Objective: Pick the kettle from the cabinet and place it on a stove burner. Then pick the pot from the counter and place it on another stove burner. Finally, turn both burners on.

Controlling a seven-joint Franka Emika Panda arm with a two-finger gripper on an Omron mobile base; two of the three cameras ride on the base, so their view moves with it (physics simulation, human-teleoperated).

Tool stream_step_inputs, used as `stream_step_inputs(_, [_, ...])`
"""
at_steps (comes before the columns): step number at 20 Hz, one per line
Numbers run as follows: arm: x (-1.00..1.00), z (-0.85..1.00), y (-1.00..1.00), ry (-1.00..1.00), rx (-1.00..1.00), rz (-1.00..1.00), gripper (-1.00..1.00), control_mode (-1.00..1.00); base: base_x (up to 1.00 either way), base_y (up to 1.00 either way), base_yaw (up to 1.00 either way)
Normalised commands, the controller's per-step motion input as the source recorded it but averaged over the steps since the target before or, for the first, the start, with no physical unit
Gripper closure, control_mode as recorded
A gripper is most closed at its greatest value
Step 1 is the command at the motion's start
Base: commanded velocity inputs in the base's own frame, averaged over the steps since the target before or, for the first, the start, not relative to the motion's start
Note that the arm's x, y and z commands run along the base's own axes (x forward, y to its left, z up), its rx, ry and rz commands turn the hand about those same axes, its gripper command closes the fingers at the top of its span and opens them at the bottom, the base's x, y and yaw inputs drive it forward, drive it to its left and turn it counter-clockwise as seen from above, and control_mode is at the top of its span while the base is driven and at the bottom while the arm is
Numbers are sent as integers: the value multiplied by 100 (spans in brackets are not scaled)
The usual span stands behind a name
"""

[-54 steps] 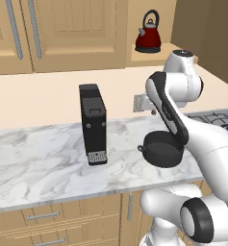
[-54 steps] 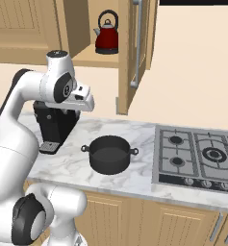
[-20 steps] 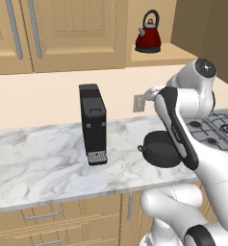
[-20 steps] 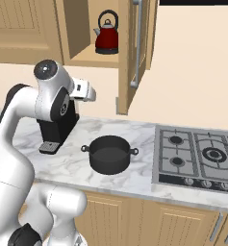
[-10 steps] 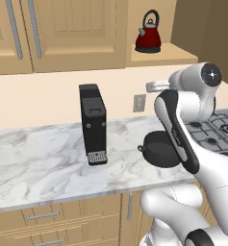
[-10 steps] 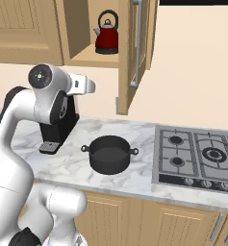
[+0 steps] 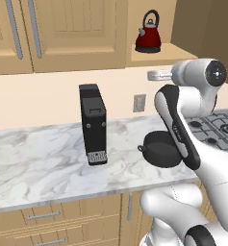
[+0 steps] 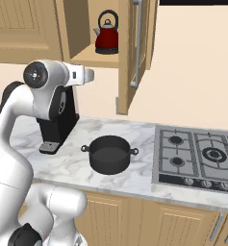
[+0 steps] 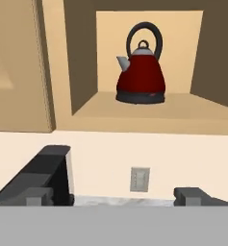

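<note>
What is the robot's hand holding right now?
Nothing. The gripper is open and empty, facing the kettle, which sits untouched on the open cabinet shelf.

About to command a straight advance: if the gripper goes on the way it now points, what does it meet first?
Probably the beige back wall below the open cabinet, near the wall outlet. The glossy dark-red kettle sits above that line; the open gripper must rise first. Depth is uncertain.
</note>
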Motion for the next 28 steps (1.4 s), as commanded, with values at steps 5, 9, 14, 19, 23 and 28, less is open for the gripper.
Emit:
stream_step_inputs(5, [0,42,0,-14,0,0,-100,-100,0,0,0])
stream_step_inputs(9, [0,34,0,-17,0,-1,-100,-100,0,0,0])
stream_step_inputs(14, [0,15,1,-13,0,-1,-100,-100,0,0,0])
stream_step_inputs(19, [1,4,0,-9,0,0,-100,-100,0,0,0])
stream_step_inputs(23, [0,1,1,-8,0,0,-100,-100,0,0,0])
stream_step_inputs(28, [0,0,0,-5,0,0,-100,-100,0,0,0])
